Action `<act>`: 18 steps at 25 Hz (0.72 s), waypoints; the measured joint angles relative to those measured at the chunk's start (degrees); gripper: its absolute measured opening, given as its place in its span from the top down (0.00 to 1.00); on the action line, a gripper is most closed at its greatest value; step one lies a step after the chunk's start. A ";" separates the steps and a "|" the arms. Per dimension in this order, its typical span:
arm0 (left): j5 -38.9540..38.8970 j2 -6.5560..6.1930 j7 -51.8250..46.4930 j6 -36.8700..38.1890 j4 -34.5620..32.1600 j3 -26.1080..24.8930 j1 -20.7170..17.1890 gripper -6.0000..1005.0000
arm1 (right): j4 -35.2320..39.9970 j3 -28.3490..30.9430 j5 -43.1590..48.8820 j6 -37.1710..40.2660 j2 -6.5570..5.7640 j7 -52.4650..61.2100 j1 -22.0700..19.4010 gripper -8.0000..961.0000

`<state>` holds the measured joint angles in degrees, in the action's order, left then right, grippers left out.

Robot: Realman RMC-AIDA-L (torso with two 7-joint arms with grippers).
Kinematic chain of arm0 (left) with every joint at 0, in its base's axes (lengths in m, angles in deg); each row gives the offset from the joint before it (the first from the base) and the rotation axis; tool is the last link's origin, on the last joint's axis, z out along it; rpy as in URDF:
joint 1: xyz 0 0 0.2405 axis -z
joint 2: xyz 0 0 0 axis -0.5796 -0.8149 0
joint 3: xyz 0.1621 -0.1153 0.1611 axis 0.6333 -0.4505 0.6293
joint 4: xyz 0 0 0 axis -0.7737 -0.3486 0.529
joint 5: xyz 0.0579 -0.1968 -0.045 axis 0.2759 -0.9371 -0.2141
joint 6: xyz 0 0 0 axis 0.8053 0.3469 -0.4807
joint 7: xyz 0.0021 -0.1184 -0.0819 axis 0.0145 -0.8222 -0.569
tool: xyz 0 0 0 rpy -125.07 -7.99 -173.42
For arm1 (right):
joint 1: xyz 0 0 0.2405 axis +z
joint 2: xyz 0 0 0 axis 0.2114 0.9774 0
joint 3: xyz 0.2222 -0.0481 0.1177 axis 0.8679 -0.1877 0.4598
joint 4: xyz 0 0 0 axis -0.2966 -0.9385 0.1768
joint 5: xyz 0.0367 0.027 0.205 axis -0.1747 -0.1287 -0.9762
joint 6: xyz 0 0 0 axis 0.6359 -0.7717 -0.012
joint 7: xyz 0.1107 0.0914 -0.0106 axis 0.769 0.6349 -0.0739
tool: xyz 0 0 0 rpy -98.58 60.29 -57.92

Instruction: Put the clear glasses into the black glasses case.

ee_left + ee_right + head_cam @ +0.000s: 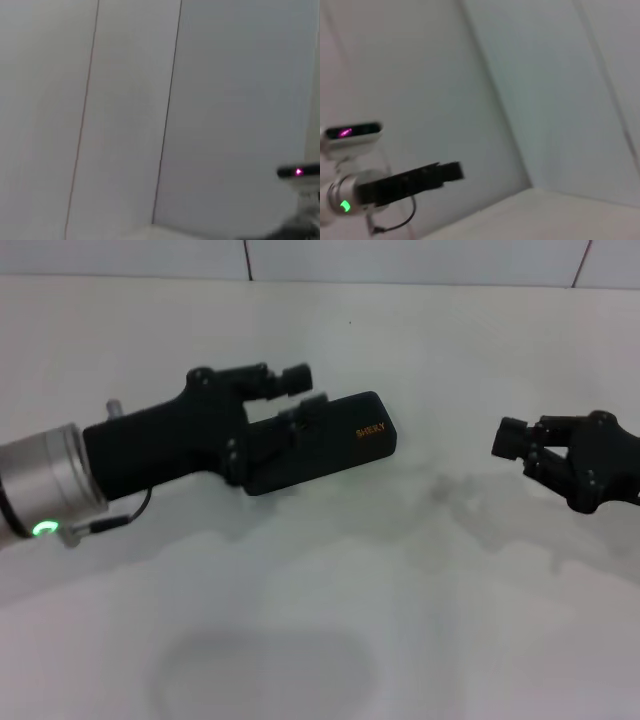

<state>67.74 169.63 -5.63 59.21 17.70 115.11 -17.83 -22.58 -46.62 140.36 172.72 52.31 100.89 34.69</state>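
Right now, as seen from the side of the table:
Table: white table (330,640), with a tiled white wall (420,260) behind it.
Case: the black glasses case (345,445) lies shut on the table a little left of middle, its orange logo text towards the robot's right end.
Left gripper: the left gripper (300,395) reaches in from the left over the case – one finger (290,377) hangs beyond the case's far edge, the other (305,410) lies over its top. The fingers stand parted; whether they press on the case I cannot tell.
What blocks the view: the left arm's dark body covers the left part of the case.
Right gripper: the right gripper (515,445) hangs at the right, well apart from the case, its fingers close together with nothing between them.
Glasses: only a faint smudgy trace on the table between the case and the right gripper – too dim to say it is the clear glasses.
Wrist views: both look at the wall; the right one shows the left arm (405,185) and its green light (344,205).
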 joint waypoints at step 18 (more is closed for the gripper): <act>6.66 -1.23 -1.88 8.05 -2.99 -3.31 -8.07 0.19 | 12.13 -2.51 6.83 2.34 0.83 -1.83 2.64 0.46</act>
<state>74.40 168.40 -7.50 67.25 14.71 111.80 -25.90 -10.45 -49.13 147.19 175.06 53.14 99.06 37.33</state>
